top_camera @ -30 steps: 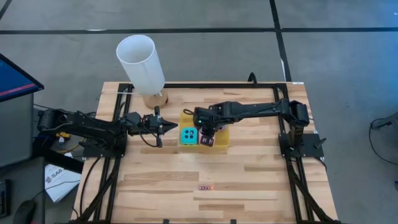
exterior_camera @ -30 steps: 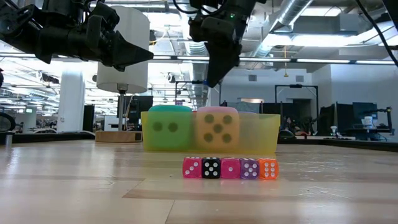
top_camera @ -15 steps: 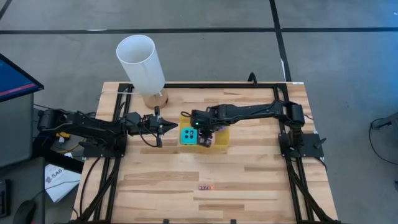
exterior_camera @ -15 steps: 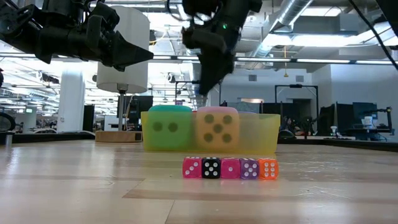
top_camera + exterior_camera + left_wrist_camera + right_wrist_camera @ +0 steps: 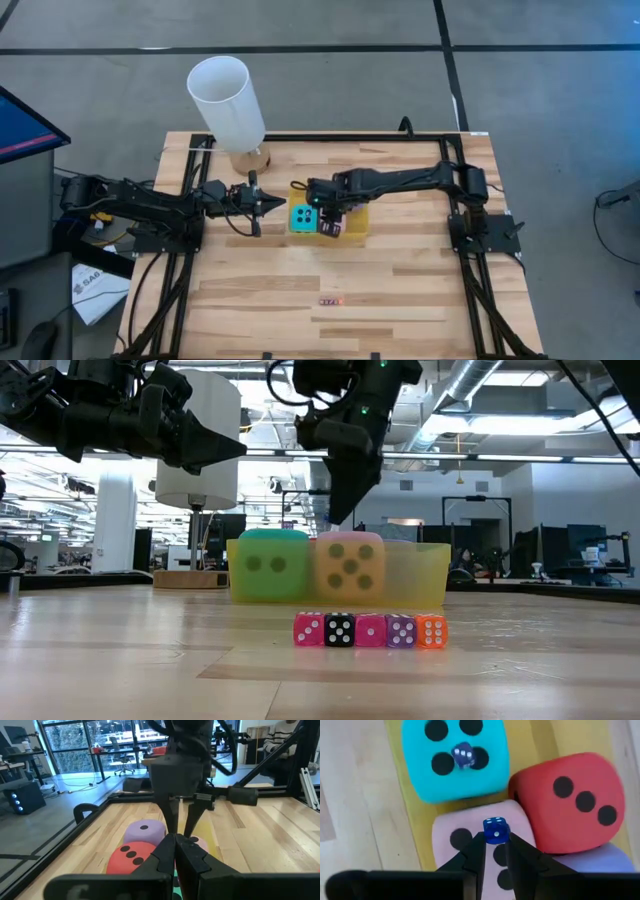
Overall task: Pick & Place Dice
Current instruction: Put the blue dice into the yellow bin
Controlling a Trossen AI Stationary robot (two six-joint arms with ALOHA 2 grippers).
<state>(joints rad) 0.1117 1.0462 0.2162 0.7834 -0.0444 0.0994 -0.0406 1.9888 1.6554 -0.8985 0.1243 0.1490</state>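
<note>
Your right claw (image 5: pixel 494 851) pinches a small blue die (image 5: pixel 495 830), w/ pink cube (image 5: pixel 470 845) right below. Left claw (image 5: pixel 275 206) shut, empty, nr the tray (image 5: pixel 357 226).

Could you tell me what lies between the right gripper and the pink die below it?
A tiny blue die, pinched in the right gripper, sits directly over the pink die; the right wrist view shows it.

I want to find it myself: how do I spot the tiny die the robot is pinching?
Find the yellow tray mid-table, packed with four big soft dice. Over the pink one, the right hand pinches a tiny die. It is blue, unlike the tiny purple die lying on the cyan one.
</note>
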